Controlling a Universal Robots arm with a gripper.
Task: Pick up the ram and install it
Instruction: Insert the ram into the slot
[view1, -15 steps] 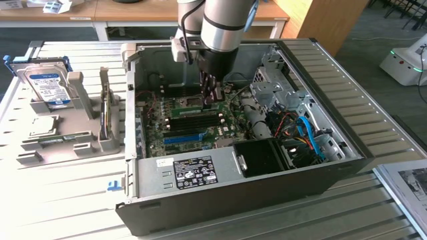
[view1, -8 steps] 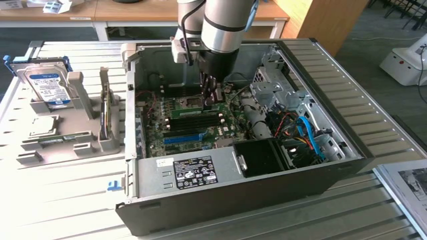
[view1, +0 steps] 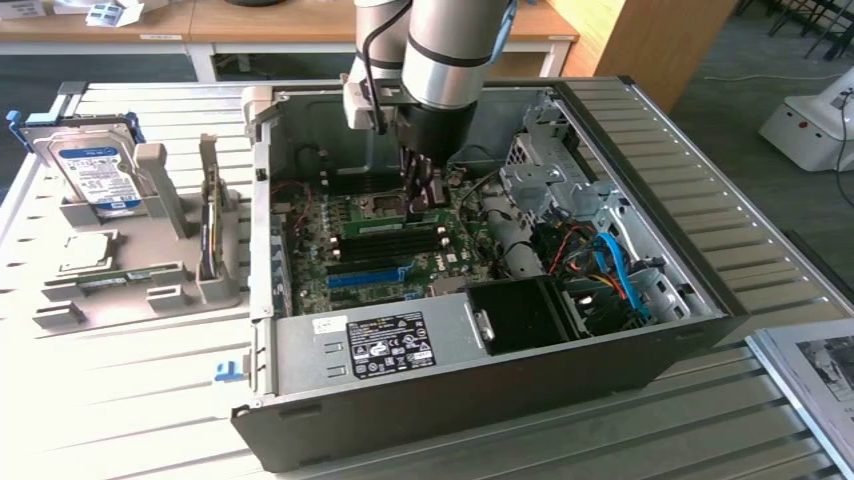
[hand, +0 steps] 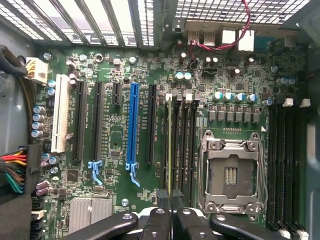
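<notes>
One hand (hand: 171, 199) pinches the ram (hand: 169, 140) edge-on among the memory slots (hand: 186, 145) beside the processor socket (hand: 231, 175).

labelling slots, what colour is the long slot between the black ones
Blue slot, clearest in the wrist view.

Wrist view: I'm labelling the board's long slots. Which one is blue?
The blue slot, lying between a short black slot and a long black slot. The others are black, apart from one white slot at the row's end.
</notes>
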